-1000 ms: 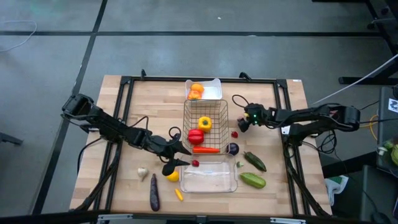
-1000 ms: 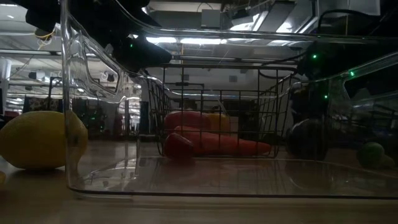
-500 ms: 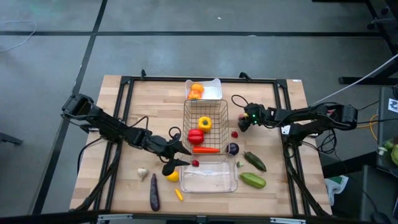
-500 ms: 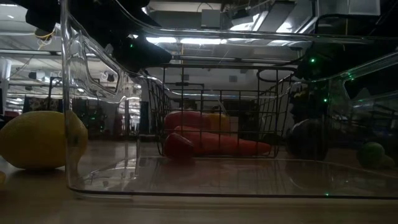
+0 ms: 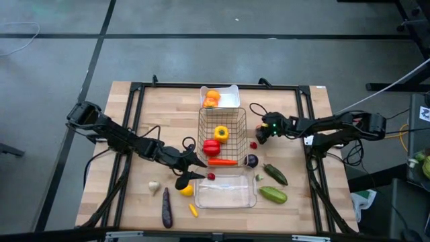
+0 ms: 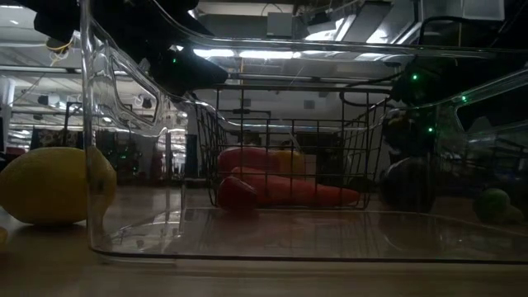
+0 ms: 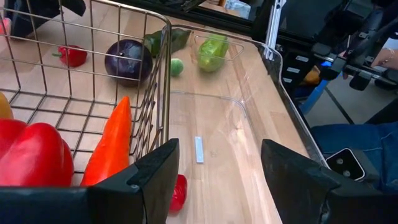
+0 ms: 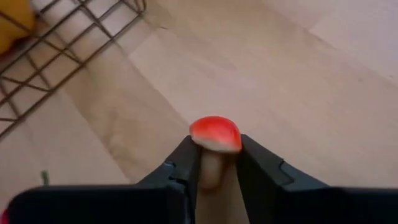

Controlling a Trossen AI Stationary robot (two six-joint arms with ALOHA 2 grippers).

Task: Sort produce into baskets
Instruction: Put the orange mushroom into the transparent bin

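Note:
My right gripper (image 8: 214,149) is shut on a small red-capped mushroom (image 8: 214,133) on the wood just right of the wire basket (image 5: 199,134). The basket holds a red pepper (image 5: 211,146), a yellow pepper (image 5: 221,132) and a carrot (image 7: 112,146). My left gripper (image 7: 221,180) stands open and holds nothing, at the basket's near left corner, beside the clear tray (image 5: 254,191). A white tray (image 5: 232,99) with orange produce stands at the far side. A radish (image 5: 211,177) and a lemon (image 5: 186,190) lie near the clear tray. My right gripper pinches the mushroom between its two fingers (image 8: 186,163). They close on its pale lower part (image 8: 211,169), and the red cap shows just past the fingertips. The fingers slant down from the table's right side. Whether the mushroom is off the wood, I cannot tell.
A round purple eggplant (image 5: 251,160), two green cucumbers (image 5: 275,173) (image 5: 273,195) and a tiny green piece (image 5: 258,177) lie near right. A garlic (image 5: 154,186), a long eggplant (image 5: 166,207) and a small yellow pepper (image 5: 193,210) lie near left. Black frame rails run along the table's sides.
My right gripper has shut on the small red-capped mushroom beside the wire basket, staying in place. The left arm has kept still.

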